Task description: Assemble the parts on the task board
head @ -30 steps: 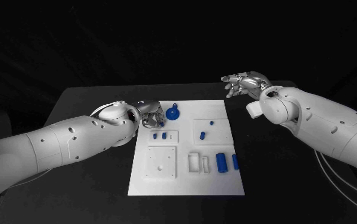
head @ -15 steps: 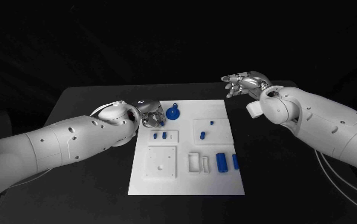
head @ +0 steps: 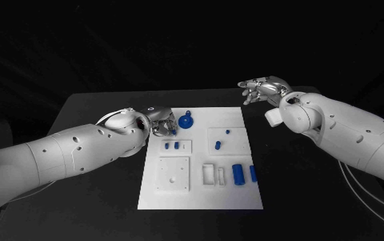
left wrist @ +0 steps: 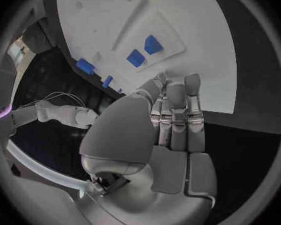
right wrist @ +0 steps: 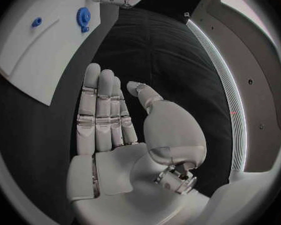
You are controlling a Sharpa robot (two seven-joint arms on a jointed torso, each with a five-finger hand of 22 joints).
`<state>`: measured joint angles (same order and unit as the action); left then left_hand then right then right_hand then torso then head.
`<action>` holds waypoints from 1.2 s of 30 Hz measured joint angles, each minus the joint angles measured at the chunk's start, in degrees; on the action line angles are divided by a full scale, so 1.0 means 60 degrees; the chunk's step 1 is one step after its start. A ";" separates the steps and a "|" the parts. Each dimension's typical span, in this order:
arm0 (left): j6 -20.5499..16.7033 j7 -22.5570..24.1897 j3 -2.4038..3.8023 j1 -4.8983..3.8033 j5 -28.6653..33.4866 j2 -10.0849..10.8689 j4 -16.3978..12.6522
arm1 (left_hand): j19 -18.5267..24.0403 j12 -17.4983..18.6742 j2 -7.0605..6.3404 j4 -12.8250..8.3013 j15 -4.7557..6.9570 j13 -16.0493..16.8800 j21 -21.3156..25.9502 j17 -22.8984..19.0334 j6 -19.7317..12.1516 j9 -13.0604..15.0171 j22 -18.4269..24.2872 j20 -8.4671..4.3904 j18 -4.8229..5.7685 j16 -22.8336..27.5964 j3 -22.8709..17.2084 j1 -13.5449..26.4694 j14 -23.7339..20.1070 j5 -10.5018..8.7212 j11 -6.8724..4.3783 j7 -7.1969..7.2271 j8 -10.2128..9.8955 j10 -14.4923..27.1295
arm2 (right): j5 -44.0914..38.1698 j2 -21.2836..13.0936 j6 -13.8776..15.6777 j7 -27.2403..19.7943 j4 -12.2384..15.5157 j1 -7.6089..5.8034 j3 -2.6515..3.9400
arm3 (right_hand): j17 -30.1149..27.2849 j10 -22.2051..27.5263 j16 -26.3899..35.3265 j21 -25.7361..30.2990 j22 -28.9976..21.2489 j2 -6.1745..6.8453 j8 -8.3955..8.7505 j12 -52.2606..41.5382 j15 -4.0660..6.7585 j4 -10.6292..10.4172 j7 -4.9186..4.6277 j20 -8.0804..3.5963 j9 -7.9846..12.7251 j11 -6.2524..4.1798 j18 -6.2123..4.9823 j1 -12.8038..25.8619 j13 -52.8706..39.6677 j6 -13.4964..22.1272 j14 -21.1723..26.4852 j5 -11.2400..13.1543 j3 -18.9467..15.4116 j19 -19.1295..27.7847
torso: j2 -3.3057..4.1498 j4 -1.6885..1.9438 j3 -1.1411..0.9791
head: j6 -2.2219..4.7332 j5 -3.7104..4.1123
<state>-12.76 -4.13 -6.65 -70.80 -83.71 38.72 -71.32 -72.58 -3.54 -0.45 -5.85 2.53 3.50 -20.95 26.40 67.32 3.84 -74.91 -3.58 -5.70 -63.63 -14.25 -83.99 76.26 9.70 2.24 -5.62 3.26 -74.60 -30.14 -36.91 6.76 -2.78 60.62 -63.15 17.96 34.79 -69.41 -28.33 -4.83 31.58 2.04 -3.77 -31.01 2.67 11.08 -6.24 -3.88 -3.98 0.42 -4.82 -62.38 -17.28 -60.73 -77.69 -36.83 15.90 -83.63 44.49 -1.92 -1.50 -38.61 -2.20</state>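
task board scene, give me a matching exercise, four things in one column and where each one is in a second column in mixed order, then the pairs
Things
1. left hand
2. right hand
3. blue gear
4. blue cylinder

Places
A. on the near right part of the task board
B. over the board's far left corner
C. on the board's far part, just right of the left hand
D. above the black table, off the board's far right corner

Pairs: 1-B, 2-D, 3-C, 4-A

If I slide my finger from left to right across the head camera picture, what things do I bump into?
Left hand → blue gear-shaped part → small blue peg on the white task board → right hand.
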 measured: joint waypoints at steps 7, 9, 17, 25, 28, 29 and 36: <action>0.0009 -0.0006 0.0000 0.0001 -0.0004 -0.0003 0.0001 | 0.0000 0.0000 0.0000 -0.0026 0.0000 0.0000 -0.0037 0.0005 -0.0001 -0.0002 0.0000 0.0000 0.0000 0.0000 0.0026 0.0000 0.0000 0.0000 0.0000 0.0001 0.0000 0.0000 | -0.0001 -0.0002 -0.0002 0.0000 0.0000 0.0000 0.0000 | 0.0000 0.0000 0.0000 0.0000 0.0000 0.0000 0.0000 0.0000 0.0000 0.0000 0.0000 0.0000 0.0000 0.0000 0.0001 0.0000 -0.0001 0.0000 0.0000 0.0000 0.0000 0.0000 | 0.0000 0.0000 -0.0005 | -0.0006 0.0001; 0.0014 -0.0012 0.0000 0.0001 -0.0006 -0.0003 0.0005 | 0.0000 0.0000 0.0000 -0.0026 0.0000 0.0000 -0.0037 0.0004 -0.0001 -0.0002 0.0000 0.0000 0.0001 0.0000 0.0026 0.0000 0.0000 0.0000 0.0000 0.0001 0.0000 0.0000 | -0.0001 -0.0003 -0.0002 0.0001 0.0000 0.0000 0.0000 | 0.0000 0.0000 0.0000 0.0000 0.0001 0.0000 0.0000 0.0000 0.0000 0.0000 0.0000 0.0000 0.0000 0.0000 0.0000 0.0000 -0.0001 0.0000 0.0000 0.0000 0.0000 0.0000 | 0.0000 0.0000 -0.0005 | -0.0007 -0.0003; 0.0050 -0.0021 0.0000 0.0001 -0.0011 -0.0003 0.0004 | 0.0000 0.0000 -0.0001 -0.0049 0.0000 -0.0002 -0.0037 0.0004 -0.0002 -0.0005 0.0000 0.0000 0.0004 0.0000 0.0003 0.0001 0.0000 -0.0001 0.0000 0.0002 0.0000 0.0000 | -0.0002 -0.0004 -0.0003 0.0002 0.0005 0.0000 0.0000 | 0.0000 0.0001 0.0000 0.0000 0.0001 0.0000 0.0000 0.0000 0.0000 0.0000 0.0000 0.0000 0.0000 0.0000 0.0000 0.0000 -0.0001 0.0000 0.0000 0.0000 0.0000 0.0000 | 0.0000 0.0000 -0.0005 | -0.0006 -0.0015; 0.0138 -0.0028 -0.0002 0.0001 -0.0015 -0.0011 0.0010 | -0.0001 0.0000 -0.0001 -0.0049 0.0000 -0.0002 -0.0037 0.0002 0.0021 0.0001 0.0000 0.0000 0.0014 0.0000 0.0003 0.0001 0.0000 -0.0001 0.0000 -0.0022 0.0000 0.0000 | -0.0002 -0.0002 -0.0003 0.0002 0.0007 0.0000 0.0000 | 0.0000 0.0001 0.0000 0.0000 0.0001 0.0000 0.0000 0.0000 0.0000 0.0000 0.0000 0.0000 0.0000 0.0000 0.0000 0.0000 -0.0001 0.0000 0.0000 0.0000 0.0000 0.0000 | 0.0000 0.0000 -0.0005 | -0.0006 -0.0016; 0.0166 -0.0028 -0.0002 0.0001 -0.0015 -0.0018 0.0024 | -0.0001 0.0000 -0.0001 -0.0049 0.0000 -0.0002 -0.0037 0.0002 0.0022 0.0002 0.0000 0.0000 0.0023 0.0000 0.0003 0.0001 0.0000 -0.0001 0.0000 -0.0022 0.0002 0.0000 | -0.0003 -0.0002 -0.0003 0.0002 0.0007 0.0000 0.0000 | 0.0000 0.0001 0.0000 0.0000 0.0001 0.0000 0.0000 0.0000 0.0000 0.0000 0.0000 0.0000 0.0000 0.0001 0.0000 0.0000 -0.0001 0.0000 0.0000 0.0000 0.0000 0.0000 | 0.0000 0.0000 -0.0006 | -0.0016 -0.0010; 0.0177 -0.0028 -0.0002 0.0001 -0.0016 -0.0021 0.0028 | 0.0000 0.0000 -0.0001 -0.0049 0.0000 -0.0002 -0.0037 0.0002 0.0022 0.0002 0.0000 0.0000 0.0027 0.0000 0.0003 0.0001 0.0000 -0.0001 0.0000 -0.0022 0.0011 0.0000 | -0.0003 -0.0002 -0.0002 0.0002 0.0007 0.0000 0.0000 | 0.0000 0.0001 0.0000 0.0000 0.0001 0.0000 0.0000 0.0000 0.0000 0.0000 0.0000 0.0000 0.0000 0.0001 0.0000 0.0000 -0.0001 0.0000 0.0000 0.0000 0.0000 0.0000 | 0.0000 -0.0001 -0.0005 | -0.0020 -0.0008; 0.0235 -0.0028 0.0002 -0.0002 -0.0017 -0.0028 0.0039 | -0.0001 0.0000 -0.0001 -0.0049 0.0000 -0.0001 -0.0037 0.0001 0.0021 0.0002 0.0000 0.0000 0.0062 0.0000 0.0003 0.0001 0.0000 -0.0001 0.0000 -0.0021 0.0040 0.0000 | -0.0003 -0.0001 -0.0002 0.0002 0.0007 0.0000 0.0000 | 0.0000 0.0001 0.0000 0.0000 0.0001 0.0000 0.0000 0.0000 0.0000 0.0000 0.0000 0.0000 0.0000 0.0001 0.0001 0.0000 -0.0001 0.0000 0.0000 0.0000 0.0000 0.0000 | 0.0000 -0.0001 0.0000 | -0.0031 0.0004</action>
<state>-11.36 -4.30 -6.64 -70.82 -83.81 38.55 -71.08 -72.58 -3.54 -0.46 -6.14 2.54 3.49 -21.17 26.40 67.44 3.85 -74.90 -3.58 -5.33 -63.63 -14.23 -83.98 76.26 9.69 2.24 -5.75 3.50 -74.60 -30.16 -36.92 6.74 -2.77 60.66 -63.15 17.96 34.79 -69.40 -28.33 -4.83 31.59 2.04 -3.77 -31.01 2.66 11.08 -6.24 -3.88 -3.98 0.43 -4.81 -62.38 -17.29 -60.74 -77.69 -36.83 15.90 -83.63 44.49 -1.93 -1.50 -38.80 -2.18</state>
